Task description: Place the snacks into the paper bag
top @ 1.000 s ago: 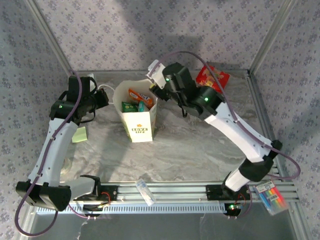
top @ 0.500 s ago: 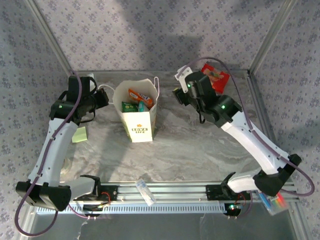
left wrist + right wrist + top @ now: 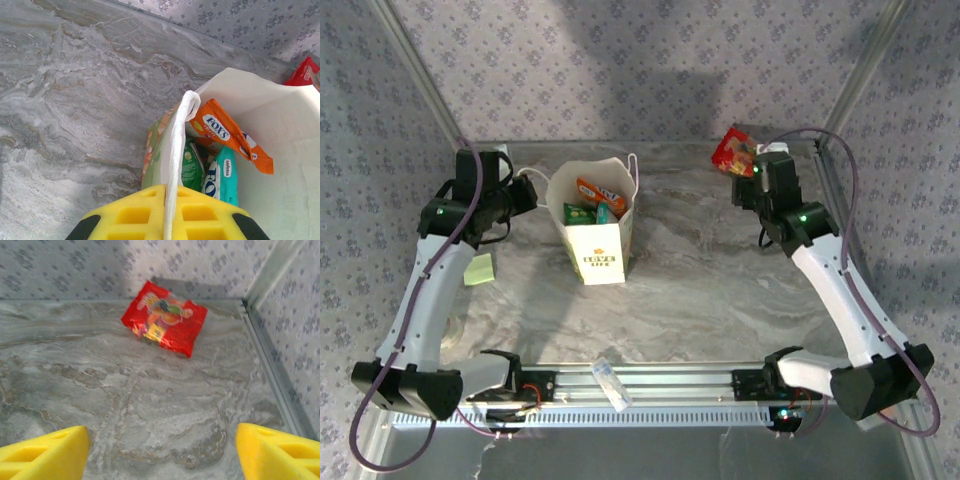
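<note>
Marble table (image 3: pixel 150 405), red foil snack packet (image 3: pixel 165 322) upper right
left pincer (image 3: pixel 165 207) pinches white cord (image 3: pixel 187 102) of cream paper bag (image 3: pixel 280 165) to hold it open, right pincer (image 3: pixel 160 450) gaping, empty

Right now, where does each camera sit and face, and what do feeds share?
Top external: above and behind the arm bases, looking down on the table; left arm and right arm show.
Left wrist: on left arm, looking into the paper bag; left gripper shut on its handle.
Right wrist: on right arm, facing the red packet by the far corner; right gripper open.
Shared: paper bag in top and left wrist; red packet in top and right wrist.
</note>
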### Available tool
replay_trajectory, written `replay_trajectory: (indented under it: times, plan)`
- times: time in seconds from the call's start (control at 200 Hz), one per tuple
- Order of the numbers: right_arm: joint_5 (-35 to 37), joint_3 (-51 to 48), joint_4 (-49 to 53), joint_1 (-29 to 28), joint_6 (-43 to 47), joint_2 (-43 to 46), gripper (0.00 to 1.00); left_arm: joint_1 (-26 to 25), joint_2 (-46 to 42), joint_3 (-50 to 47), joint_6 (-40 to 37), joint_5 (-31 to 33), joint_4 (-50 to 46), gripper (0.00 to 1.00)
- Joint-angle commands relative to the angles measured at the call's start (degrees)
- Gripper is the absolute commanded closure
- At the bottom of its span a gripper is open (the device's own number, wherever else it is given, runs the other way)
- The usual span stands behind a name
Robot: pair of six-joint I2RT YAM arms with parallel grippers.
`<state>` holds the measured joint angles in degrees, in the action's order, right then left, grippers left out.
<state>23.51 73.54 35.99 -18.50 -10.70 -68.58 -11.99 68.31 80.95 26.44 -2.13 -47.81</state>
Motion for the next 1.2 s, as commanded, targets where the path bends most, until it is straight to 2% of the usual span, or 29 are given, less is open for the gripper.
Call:
replay_trajectory:
  times: [0.0, 0.11, 0.375, 0.7, 0.874, 1.194]
  plan:
    - [-2.6, -1.4, 0.8, 3.3, -5.1, -0.7, 0.22, 0.3, 0.4, 2.1, 0.3, -0.8, 0.5, 0.91]
    - [-3.3, -1.2, 3.9, 7.5, -9.2, -2.3, 0.22, 0.2, 1.1, 2.8, 0.4, -0.9, 0.2, 0.91]
    - [-15.4, -2.1, 4.4, 17.2, -12.6, -6.8, 0.24, -0.1, 1.9, 2.9, 0.9, -0.5, 0.4, 0.91]
    - [-25.5, -1.7, -0.2, 22.1, -11.1, -13.6, 0.24, -0.4, 3.7, 4.2, 0.8, -0.4, 0.2, 0.91]
    - [-28.4, 0.8, -4.1, 23.8, -9.3, -18.5, 0.22, -0.6, 4.3, 4.9, 0.6, -0.4, 0.0, 0.91]
    - [-35.9, 4.8, -10.1, 24.9, -8.6, -27.2, 0.19, -0.8, 5.9, 6.2, -0.1, -0.2, -0.9, 0.91]
